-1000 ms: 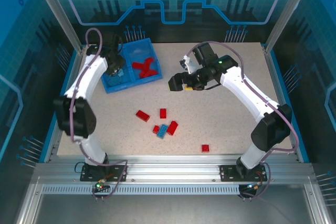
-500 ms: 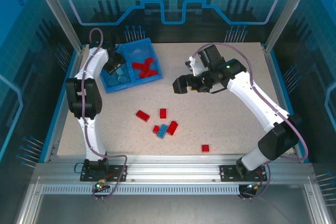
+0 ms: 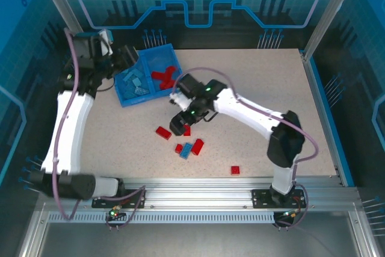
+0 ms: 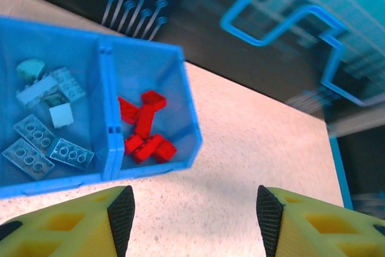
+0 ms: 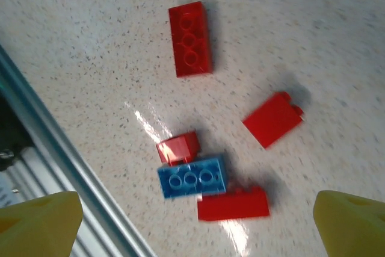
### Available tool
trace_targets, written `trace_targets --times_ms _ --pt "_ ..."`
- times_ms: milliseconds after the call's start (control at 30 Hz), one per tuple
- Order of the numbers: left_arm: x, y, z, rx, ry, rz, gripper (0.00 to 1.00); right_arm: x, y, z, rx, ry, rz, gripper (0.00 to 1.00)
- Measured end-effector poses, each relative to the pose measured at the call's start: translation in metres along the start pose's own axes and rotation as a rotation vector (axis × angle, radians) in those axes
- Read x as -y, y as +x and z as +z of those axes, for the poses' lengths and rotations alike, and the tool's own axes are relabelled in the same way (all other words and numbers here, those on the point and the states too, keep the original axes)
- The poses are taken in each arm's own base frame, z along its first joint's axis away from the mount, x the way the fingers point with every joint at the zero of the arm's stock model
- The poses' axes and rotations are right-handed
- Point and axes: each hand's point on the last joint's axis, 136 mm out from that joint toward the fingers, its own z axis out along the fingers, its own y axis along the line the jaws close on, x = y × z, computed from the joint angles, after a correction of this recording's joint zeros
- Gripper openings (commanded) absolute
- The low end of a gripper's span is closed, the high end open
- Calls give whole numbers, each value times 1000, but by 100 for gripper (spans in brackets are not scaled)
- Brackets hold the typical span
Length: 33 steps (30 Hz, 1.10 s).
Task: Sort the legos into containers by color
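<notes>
The left gripper [image 4: 192, 215], jaws apart and empty, hangs over the table [image 4: 252, 136] beside the tray [image 4: 60, 182], which holds light blue legos [image 4: 36, 142] in its left compartment and red legos [image 4: 144, 130] in its right, while the right gripper [image 5: 195, 227], jaws wide apart and empty, hovers over loose red bricks [image 5: 190, 39] and one blue brick [image 5: 192, 177].

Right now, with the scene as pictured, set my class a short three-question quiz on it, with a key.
1. True or false: the loose blue brick lies far from every other brick.
2. In the left wrist view, which compartment of the tray holds the sorted red bricks? A left; B right; C both.
3. How do the right tool's jaws stand?
Key: 1 false, a loose red brick sits right beside it; 2 B; 3 open, nothing between them.
</notes>
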Motion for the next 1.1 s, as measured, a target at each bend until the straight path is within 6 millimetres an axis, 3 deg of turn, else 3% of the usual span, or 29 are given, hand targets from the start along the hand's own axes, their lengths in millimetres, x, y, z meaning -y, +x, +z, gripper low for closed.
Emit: trace_targets --times_ms 133,333,433,667,800,933,1100 --pt "15 34 -47 -4 74 214 68 -4 -17 44 -25 62 -77 100" --pt "0 107 -79 -142 105 405 79 10 -47 97 -20 138 -107 93" --pt "-7 126 -89 -184 107 453 86 12 -60 118 -17 138 -108 86" --pt "-11 144 -95 -249 128 509 96 2 -56 153 -65 104 -134 78" --pt "-14 149 -89 -272 129 516 99 -7 -43 162 -110 111 -159 54" --pt "-14 150 -85 -270 137 516 99 -4 -40 163 -119 158 -174 33" --pt "-15 151 -81 -265 138 518 99 -4 -40 160 -123 163 -167 26"
